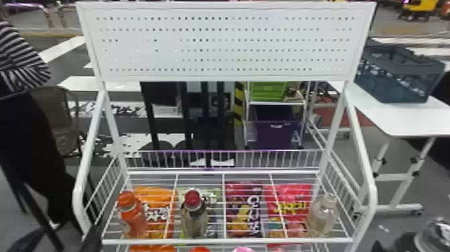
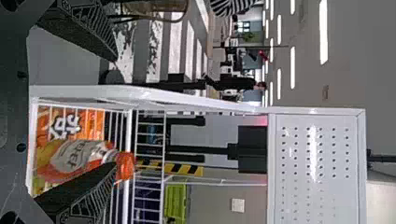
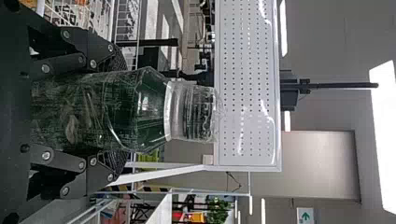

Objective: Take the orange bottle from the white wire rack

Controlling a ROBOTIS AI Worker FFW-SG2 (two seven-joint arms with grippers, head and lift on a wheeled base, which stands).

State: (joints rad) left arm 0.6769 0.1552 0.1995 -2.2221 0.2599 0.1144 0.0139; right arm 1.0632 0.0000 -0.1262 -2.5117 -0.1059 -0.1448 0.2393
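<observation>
Orange bottle (image 1: 132, 214) upright on the white wire rack (image 1: 227, 240), left end, near front rail, orange cap up. Orange snack bag (image 1: 157, 207) behind it; red-capped bottle (image 1: 194, 214) next along to the right, gap between.

Left gripper (image 2: 116, 112) is the nearer one, by the rack's front left corner. Fingers spread wide, nothing between them gripped. In the left wrist view the orange bottle sits off-centre, toward the robot's right; the right-hand finger overlaps it in view, contact can't be told. Long axis vertical, so fingers should close from the sides. Likely next: shift left gripper right until the bottle is centred, then forward. Going straight in risks that finger knocking the bottle, or the other catching the side rail (image 2: 140, 95).

Right gripper (image 3: 120, 112) clasps an upright clear bottle (image 3: 144, 112) outside the rack's right front; wrong side for this pick. Pale bottle (image 1: 321, 214) at the rack's right end.
</observation>
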